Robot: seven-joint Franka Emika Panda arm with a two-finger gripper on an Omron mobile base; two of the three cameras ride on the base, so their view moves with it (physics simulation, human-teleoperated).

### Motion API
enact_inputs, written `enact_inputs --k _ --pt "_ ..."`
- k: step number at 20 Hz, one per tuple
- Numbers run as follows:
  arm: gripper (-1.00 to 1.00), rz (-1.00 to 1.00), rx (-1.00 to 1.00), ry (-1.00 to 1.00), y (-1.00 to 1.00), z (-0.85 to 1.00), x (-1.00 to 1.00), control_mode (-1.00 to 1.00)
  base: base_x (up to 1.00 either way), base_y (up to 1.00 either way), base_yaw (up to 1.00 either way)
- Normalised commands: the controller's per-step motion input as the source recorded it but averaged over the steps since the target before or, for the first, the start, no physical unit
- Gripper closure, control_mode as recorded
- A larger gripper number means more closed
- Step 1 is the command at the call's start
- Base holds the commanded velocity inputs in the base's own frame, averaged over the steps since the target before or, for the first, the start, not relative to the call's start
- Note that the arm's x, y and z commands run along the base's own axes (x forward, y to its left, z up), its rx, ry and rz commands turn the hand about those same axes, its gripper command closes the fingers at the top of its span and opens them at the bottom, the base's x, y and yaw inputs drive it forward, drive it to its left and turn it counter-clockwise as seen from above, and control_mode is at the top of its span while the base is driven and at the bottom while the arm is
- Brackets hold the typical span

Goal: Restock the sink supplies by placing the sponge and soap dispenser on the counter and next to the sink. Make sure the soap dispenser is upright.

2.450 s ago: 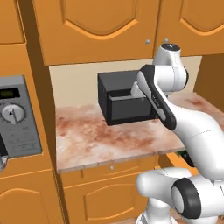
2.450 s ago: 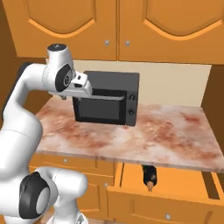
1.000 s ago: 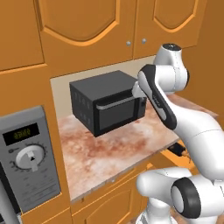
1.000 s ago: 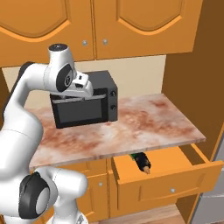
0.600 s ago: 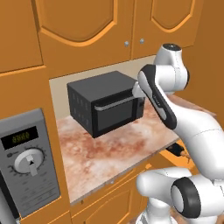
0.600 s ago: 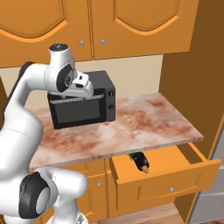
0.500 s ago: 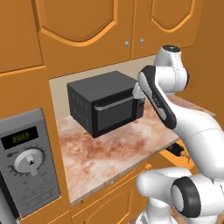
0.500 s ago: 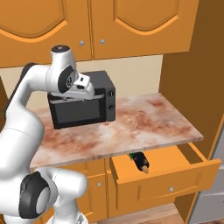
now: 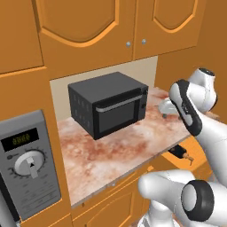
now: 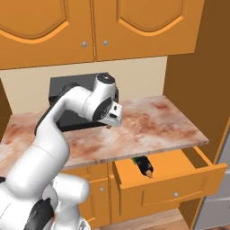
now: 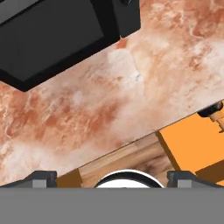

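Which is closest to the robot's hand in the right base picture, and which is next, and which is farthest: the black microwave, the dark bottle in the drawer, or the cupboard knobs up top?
1. The black microwave, right behind the gripper.
2. The dark bottle, lower right, lying in the open drawer.
3. The cupboard knobs, up high, above the counter.

the white jointed arm with dark joints [image 10: 49, 134] rose from its rounded base, bent at the elbow and reached forward at about chest height. its two-finger gripper [image 11: 112, 176] hung pointing downward, jaws spread wide apart and holding nothing, the two small dark fingertips [image 11: 40, 176] set far apart in the hand view.
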Motion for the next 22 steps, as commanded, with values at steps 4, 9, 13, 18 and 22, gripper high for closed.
enact_inputs --k 4,9,13,18,22 --pt "-1.0 0.0 0.12 0.0 -0.99 -0.63 -0.23 -1.0 0.0 0.0 0.0" --pt "-1.0 0.0 0.05 0.02 -0.69 -0.54 -0.04 -1.0 0.0 0.0 0.0" --pt "-1.0 0.0 0.0 0.07 -0.52 -0.42 0.09 -1.0 0.0 0.0 0.0" --pt "-1.0 0.0 0.0 0.1 -0.45 -0.49 0.27 -1.0 0.0 0.0 0.0" --pt "-1.0 0.01 0.0 0.04 -0.35 -0.47 0.29 -1.0 0.0 0.0 0.0"
